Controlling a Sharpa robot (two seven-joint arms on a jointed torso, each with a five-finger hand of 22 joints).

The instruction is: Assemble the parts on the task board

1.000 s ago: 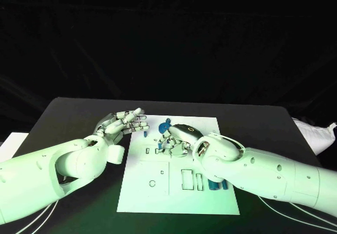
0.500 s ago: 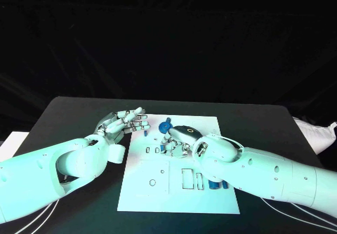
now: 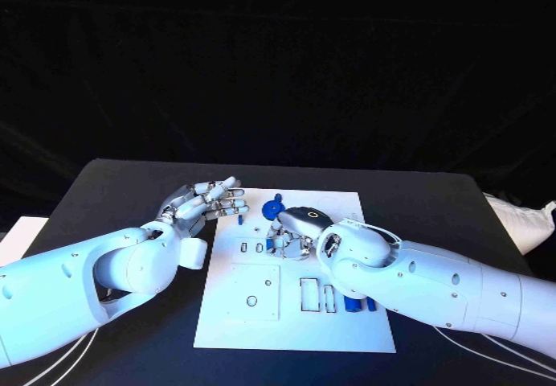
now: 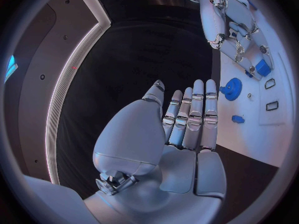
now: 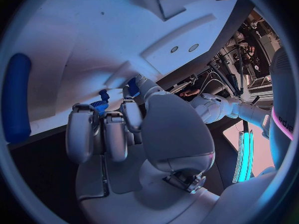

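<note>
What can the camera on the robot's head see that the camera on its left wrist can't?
Only the head camera takes in the whole white board, with the long slots near the robot and the blue pieces beside its right arm.

Only the left wrist camera looks at the left hand from behind, fingers straight and side by side, holding nothing.

Both see the round blue gear lying on the board, and the right hand reaching down onto the board close to it.
</note>
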